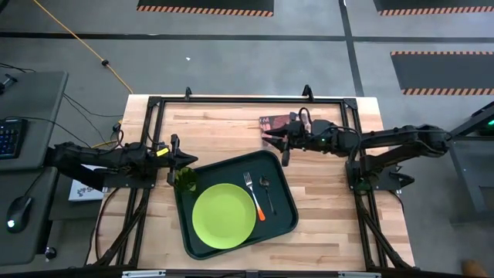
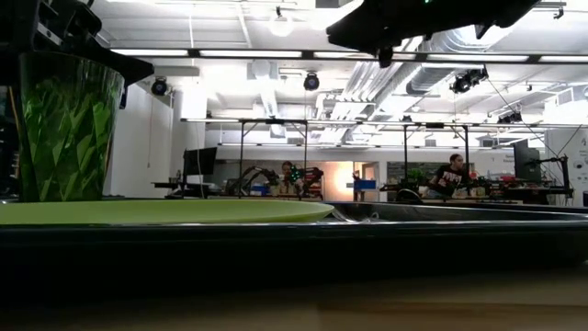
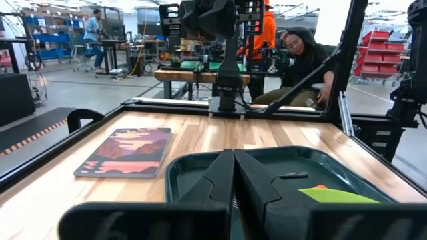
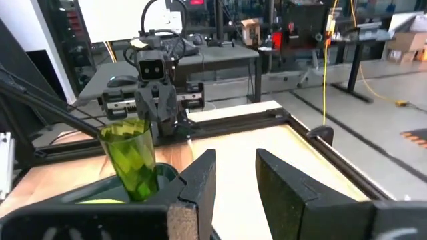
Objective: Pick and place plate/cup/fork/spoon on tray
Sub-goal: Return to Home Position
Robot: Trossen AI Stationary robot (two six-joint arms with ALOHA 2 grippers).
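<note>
Lime-green plate [image 1: 224, 216] fills the middle of the tray [image 1: 279, 215] in the high view. The cup [image 1: 184, 179] is at the tray's left corner, fork [image 1: 255, 197] and spoon [image 1: 264, 184] side by side right of the plate: setting judged complete. Left gripper [image 1: 176, 158], fingers together, lies off the tray's left edge. Right gripper [image 1: 278, 140], fingers apart, lies off its far edge by a book [image 1: 272, 122]. Both are empty.
Low view: cup upright, workshop behind.
Wrist views: pale wood table [image 3: 200, 133], people at benches.

A grey concrete floor [image 1: 77, 69] with black mats [image 1: 204, 4] edged in orange hazard stripes and a trailing yellow cable [image 1: 93, 47] surrounds the wooden table [image 1: 224, 131], while farther off fluorescent strips [image 2: 230, 52] light pale ceiling ducts [image 2: 441, 41], workbenches and seated people [image 2: 450, 175].
</note>
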